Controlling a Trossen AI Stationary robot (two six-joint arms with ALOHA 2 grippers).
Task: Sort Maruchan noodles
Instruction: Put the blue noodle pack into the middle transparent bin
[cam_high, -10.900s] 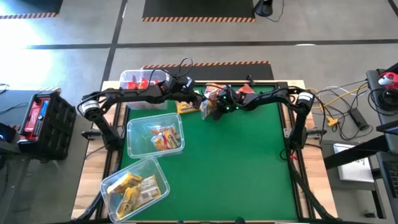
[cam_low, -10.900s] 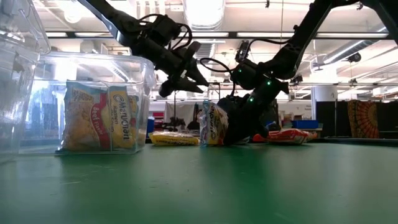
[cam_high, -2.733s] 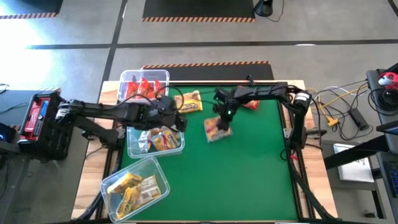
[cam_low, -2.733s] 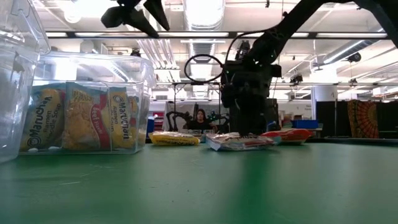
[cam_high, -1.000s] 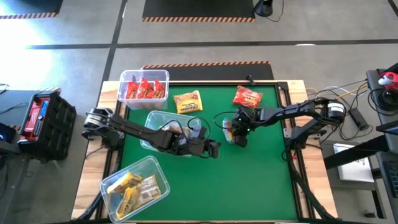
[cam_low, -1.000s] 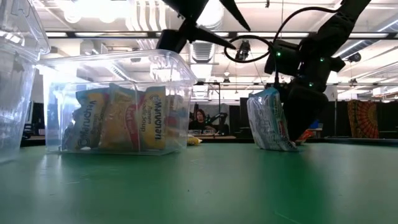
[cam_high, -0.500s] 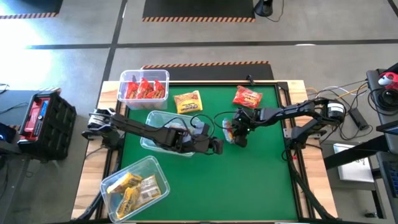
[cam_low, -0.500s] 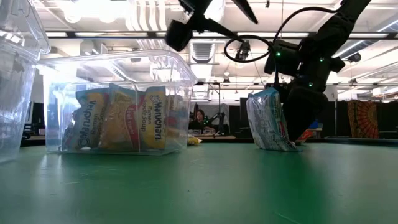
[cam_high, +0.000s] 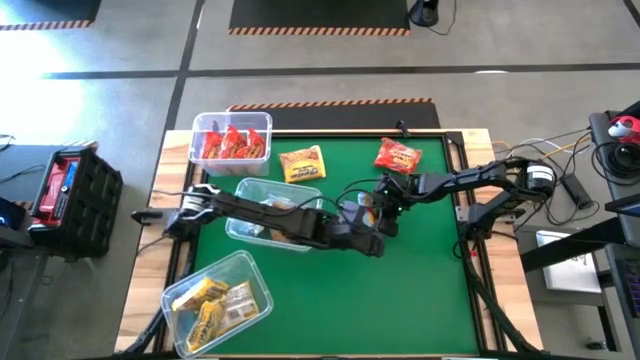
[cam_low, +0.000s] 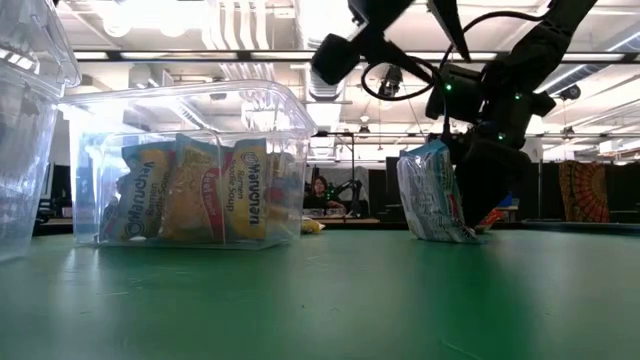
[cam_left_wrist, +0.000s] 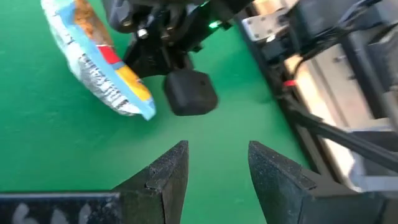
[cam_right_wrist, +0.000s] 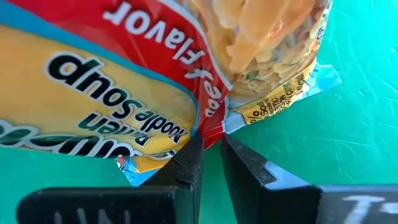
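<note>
My right gripper (cam_high: 378, 212) is shut on an orange-and-blue noodle packet (cam_low: 430, 195), which stands on edge near the middle of the green table (cam_high: 420, 290). My left gripper (cam_left_wrist: 217, 165) hovers open just on the near side of that packet (cam_left_wrist: 99, 59), above the mat, with nothing between its fingers. A yellow packet (cam_high: 302, 164) and a red packet (cam_high: 398, 157) lie flat toward the far edge. My right gripper pinches the packet's crimped end seam (cam_right_wrist: 214, 127) between its two fingers, about midway along that seam. The fingers slant down from the table's right side. The packet stands nearly upright, its lower edge (cam_low: 445, 237) on the table.
Three clear bins stand on the left: one with red packets (cam_high: 232, 140) at the far side, one with orange-and-blue packets (cam_high: 262, 205) in the middle under my left arm, one with yellow packets (cam_high: 218, 300) near the front. Bare green mat lies to the front right.
My left gripper has moved out over the middle bin toward the table's right edge, closing in on the held packet, and stays open. The packet has moved right and toward the near side with my right gripper.
</note>
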